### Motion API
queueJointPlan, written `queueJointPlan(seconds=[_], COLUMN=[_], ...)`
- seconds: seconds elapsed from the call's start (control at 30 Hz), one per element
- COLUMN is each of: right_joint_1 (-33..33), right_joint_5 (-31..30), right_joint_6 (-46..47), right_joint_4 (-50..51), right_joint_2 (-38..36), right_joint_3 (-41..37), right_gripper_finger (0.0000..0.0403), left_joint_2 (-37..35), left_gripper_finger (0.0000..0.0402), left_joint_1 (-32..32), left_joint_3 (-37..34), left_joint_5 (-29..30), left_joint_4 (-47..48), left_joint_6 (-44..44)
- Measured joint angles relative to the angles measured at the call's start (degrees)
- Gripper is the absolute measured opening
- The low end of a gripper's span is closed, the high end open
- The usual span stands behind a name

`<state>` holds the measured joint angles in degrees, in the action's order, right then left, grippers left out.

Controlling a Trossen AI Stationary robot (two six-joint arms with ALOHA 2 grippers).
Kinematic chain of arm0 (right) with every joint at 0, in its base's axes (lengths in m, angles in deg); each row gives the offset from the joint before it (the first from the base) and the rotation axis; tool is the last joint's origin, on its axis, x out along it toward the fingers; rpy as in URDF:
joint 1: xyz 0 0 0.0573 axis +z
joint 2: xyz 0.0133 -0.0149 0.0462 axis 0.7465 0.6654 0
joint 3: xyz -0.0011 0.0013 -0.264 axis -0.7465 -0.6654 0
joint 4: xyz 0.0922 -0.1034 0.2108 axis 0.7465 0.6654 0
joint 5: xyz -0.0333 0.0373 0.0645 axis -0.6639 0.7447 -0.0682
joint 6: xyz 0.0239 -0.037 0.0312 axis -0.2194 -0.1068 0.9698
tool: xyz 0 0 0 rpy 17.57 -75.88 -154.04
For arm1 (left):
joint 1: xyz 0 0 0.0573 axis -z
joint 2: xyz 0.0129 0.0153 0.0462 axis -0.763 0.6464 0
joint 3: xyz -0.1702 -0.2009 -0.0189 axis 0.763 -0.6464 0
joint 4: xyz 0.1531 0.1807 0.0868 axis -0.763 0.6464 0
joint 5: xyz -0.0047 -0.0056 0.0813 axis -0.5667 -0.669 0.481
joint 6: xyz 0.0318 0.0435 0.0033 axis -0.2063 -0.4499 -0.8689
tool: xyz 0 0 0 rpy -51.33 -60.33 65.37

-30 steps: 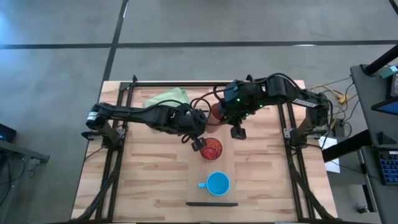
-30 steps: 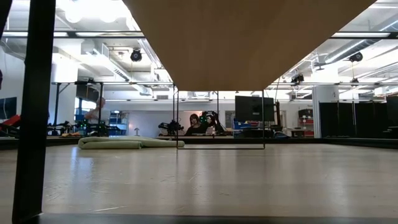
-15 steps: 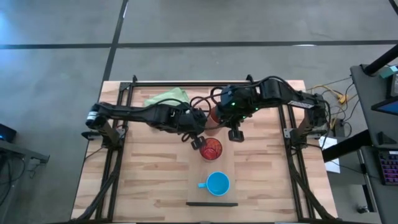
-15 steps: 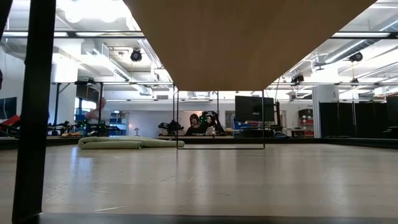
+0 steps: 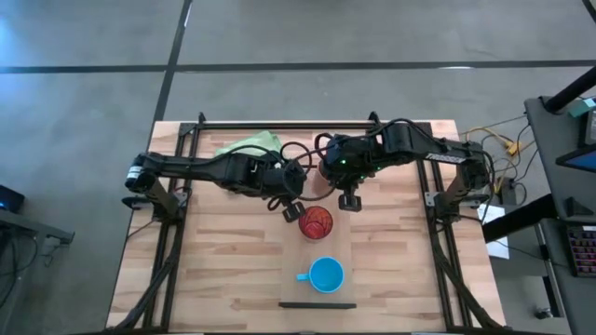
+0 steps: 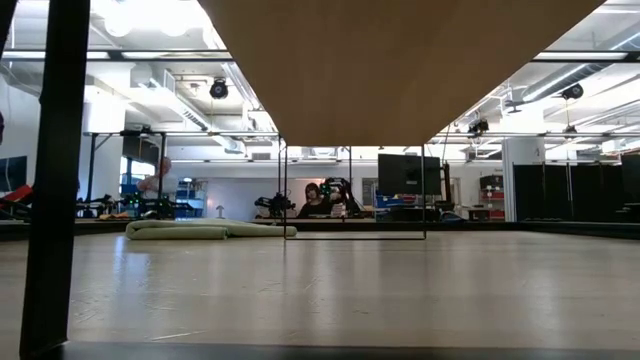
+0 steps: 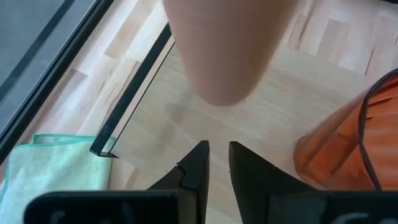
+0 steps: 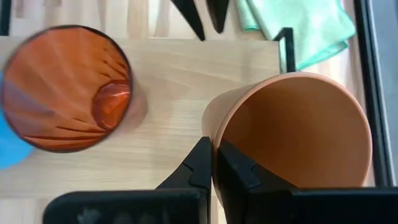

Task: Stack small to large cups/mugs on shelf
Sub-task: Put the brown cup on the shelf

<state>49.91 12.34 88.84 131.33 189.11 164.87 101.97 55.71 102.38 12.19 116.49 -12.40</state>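
In the high view the pale shelf (image 5: 340, 244) stands raised above the table with the translucent red cup (image 5: 316, 221) and the blue mug (image 5: 326, 274) standing on it. The terracotta cup (image 5: 322, 177) is at the shelf's far end, mostly hidden under the right arm. My right gripper (image 8: 214, 163) is shut on that cup (image 8: 298, 130). My left gripper (image 7: 217, 158) hovers just left of the red cup (image 7: 348, 143), open by a narrow gap and empty. The low view shows neither gripper. My right gripper pinches the terracotta cup's wall at the rim (image 8: 216, 142), with one finger (image 8: 200, 163) outside and one (image 8: 236, 169) inside. It comes from above, pointing down. The cup hangs tilted, and the left wrist view shows its base (image 7: 221, 74) clear of the shelf.
A green cloth (image 5: 251, 146) lies near the table's far edge, left of the shelf's dark far end (image 7: 134, 93). The shelf's near end has a dark edge (image 5: 317, 304). Black frame rails run along both sides of the table (image 5: 214, 261). Bare shelf shows between the cups.
My right gripper has carried the terracotta cup a little toward the table's left, over the shelf's far end. My left gripper has barely moved. The red cup and blue mug have stayed put.
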Motion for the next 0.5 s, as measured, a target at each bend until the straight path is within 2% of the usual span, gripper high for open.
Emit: queueJointPlan(seconds=[0.5], right_joint_1=[-0.1], right_joint_5=[-0.4], right_joint_6=[-1.8], right_joint_4=[-1.5], right_joint_2=[0.0], right_joint_3=[-1.2], right_gripper_finger=[0.0009], left_joint_2=[-0.1], left_gripper_finger=[0.0047], left_joint_1=[0.0], left_joint_3=[0.0], left_joint_5=[0.0], left_joint_4=[0.1], left_joint_6=[0.0])
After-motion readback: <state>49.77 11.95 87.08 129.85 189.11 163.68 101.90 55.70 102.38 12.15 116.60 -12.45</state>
